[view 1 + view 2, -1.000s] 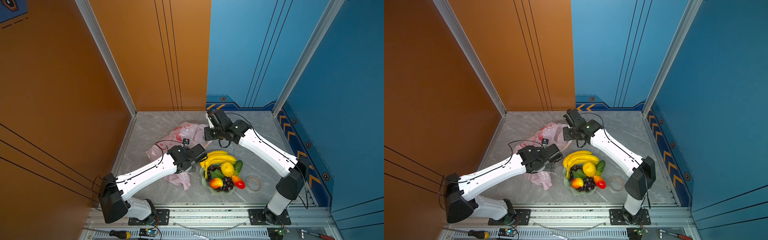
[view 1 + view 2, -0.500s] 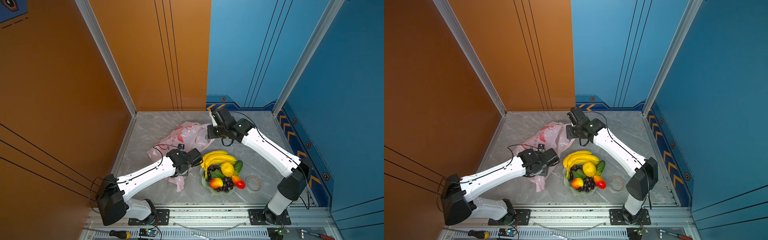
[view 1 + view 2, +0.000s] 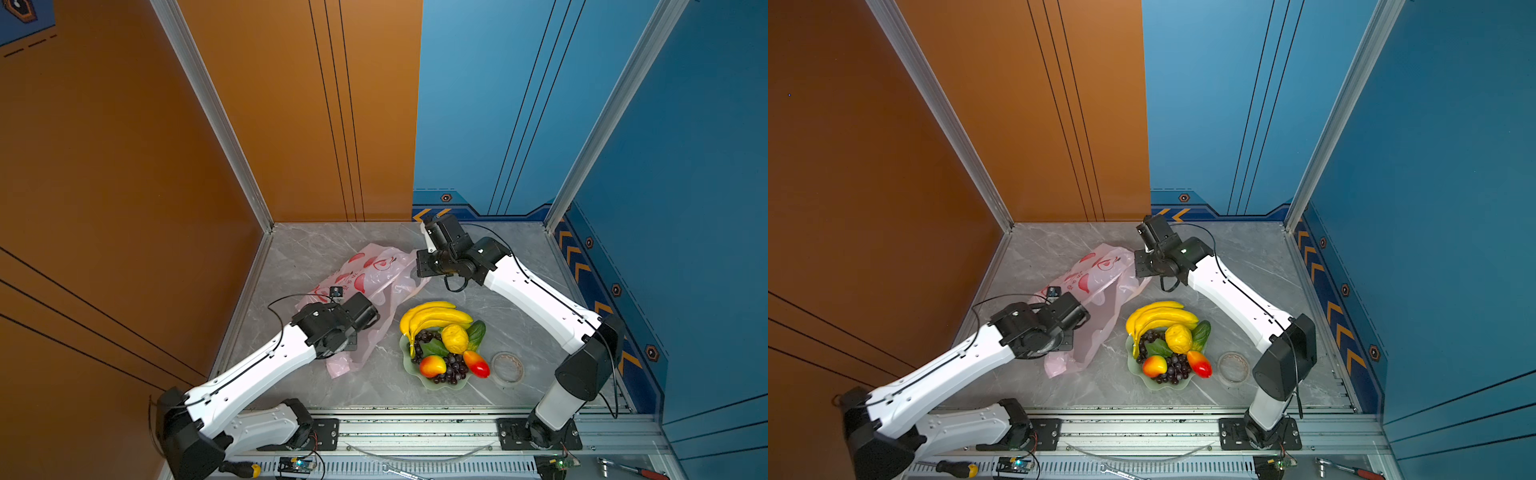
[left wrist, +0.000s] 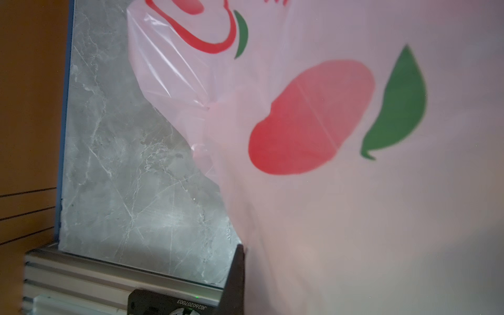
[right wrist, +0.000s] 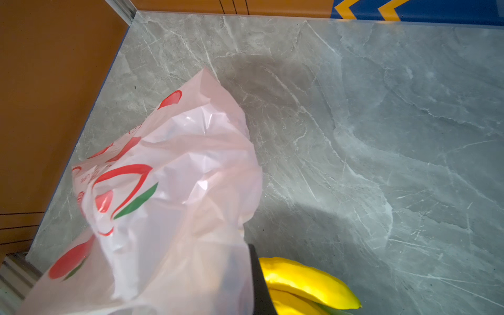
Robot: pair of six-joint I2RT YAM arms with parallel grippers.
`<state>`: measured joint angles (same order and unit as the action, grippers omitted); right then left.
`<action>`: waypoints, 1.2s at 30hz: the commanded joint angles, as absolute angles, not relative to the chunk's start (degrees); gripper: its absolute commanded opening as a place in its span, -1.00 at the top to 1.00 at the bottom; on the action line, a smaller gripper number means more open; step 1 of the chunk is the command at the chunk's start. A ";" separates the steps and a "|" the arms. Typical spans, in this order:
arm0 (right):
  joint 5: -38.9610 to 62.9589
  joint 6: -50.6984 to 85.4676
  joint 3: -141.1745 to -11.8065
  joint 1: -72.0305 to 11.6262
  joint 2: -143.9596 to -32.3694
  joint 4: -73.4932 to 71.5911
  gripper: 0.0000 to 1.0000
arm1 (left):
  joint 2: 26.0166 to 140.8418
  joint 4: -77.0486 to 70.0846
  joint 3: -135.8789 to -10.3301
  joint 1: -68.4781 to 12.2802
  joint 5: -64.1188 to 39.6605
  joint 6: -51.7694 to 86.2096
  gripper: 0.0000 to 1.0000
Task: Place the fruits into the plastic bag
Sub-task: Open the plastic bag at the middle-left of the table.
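Orange wall panels (image 3: 124,166) meet blue ones (image 3: 685,166) around a grey marble-patterned table (image 3: 498,270); the blue side carries orange chevrons low down. Taking the pale green wavy-edged plate (image 3: 446,386) as the mark, the plastic bag (image 3: 374,270) lies beside it toward the orange wall. It is thin pink film printed with red peaches and green leaves, and its red lettering is too small to read. The left claw (image 3: 372,322) is closed at the bag's end nearer the front rail, with film pressed against its one visible finger (image 4: 236,272). The right claw (image 3: 420,264), beyond the plate toward the back wall, is closed on the bag's far corner, and the film hangs from it in the right wrist view. All the fruits sit on the plate: banana bunch (image 3: 432,318), lemon (image 3: 454,337), two mangoes (image 3: 432,365) (image 3: 476,363), purple grapes (image 3: 451,372) and a green oblong fruit (image 3: 477,332). A clear tape roll (image 3: 508,368) lies just right of the plate. A yellow-handled screwdriver (image 3: 241,469) rests on the front rail. An upside-down serial label (image 4: 191,308) reads roughly J6260207003.
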<state>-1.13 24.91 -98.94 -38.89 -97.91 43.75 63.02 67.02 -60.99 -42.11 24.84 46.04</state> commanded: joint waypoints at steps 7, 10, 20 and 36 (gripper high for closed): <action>-2.61 19.42 -99.78 -32.14 -102.85 34.42 1.00 | 58.72 63.73 -64.26 -31.06 15.49 36.94 1.00; -2.09 18.64 -97.63 -31.03 -104.40 31.56 1.00 | 58.80 58.97 -60.84 -30.94 12.44 38.26 1.00; -0.95 18.91 -100.12 -29.19 -112.24 22.56 1.00 | 60.06 47.70 -55.57 -31.02 10.71 42.38 1.00; -0.67 24.14 -96.28 -26.02 -108.55 35.71 0.10 | 60.15 40.25 -48.68 -33.05 8.64 43.60 1.00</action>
